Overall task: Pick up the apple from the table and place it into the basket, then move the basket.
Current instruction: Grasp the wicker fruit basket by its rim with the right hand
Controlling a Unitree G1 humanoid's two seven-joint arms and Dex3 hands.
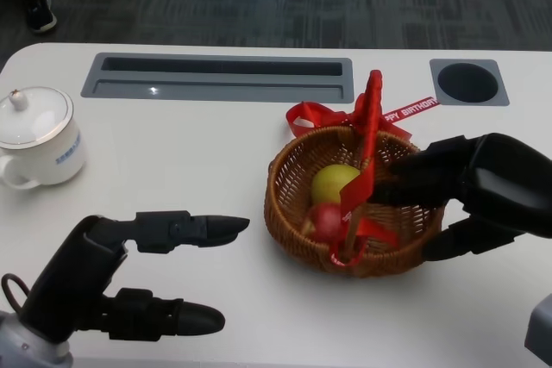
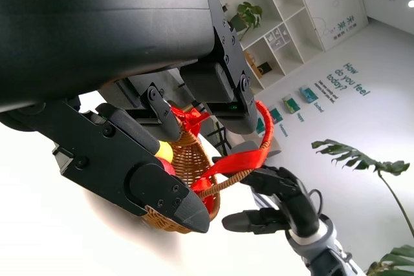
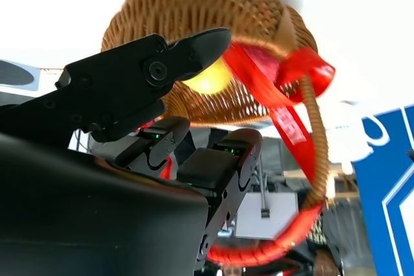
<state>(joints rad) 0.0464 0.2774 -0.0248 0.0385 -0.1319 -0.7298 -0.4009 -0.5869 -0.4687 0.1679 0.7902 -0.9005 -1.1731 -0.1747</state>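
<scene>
**Q:** What surface is everything on, and what room is this?

**A:** A white table with rounded corners. Along its far edge sits a long grey recessed tray, and beside that a grey plate with a round dark hole. Past the table lies dark patterned carpet. The left wrist view shows white shelving with small items, a wall with printed lettering, and leafy plants.

**Q:** Where is the apple?

**A:** A red apple lies inside the wicker basket, touching a yellow-green fruit. The basket stands on the table to the right of centre. Red ribbon wraps its upright handle and is tied in a bow at the far rim.

**Q:** What are the hands doing?

**A:** The right hand is at the basket's right side, with fingers reaching over the rim toward the handle and the thumb low against the outer wall. Whether it is actually grasping the handle or rim I cannot tell; the contact is hidden. The left hand hovers at the lower left, well apart from the basket, released, its fingers spread and pointing right, holding nothing.

**Q:** Anything else?

**A:** A white lidded cup stands at the table's left edge.
</scene>
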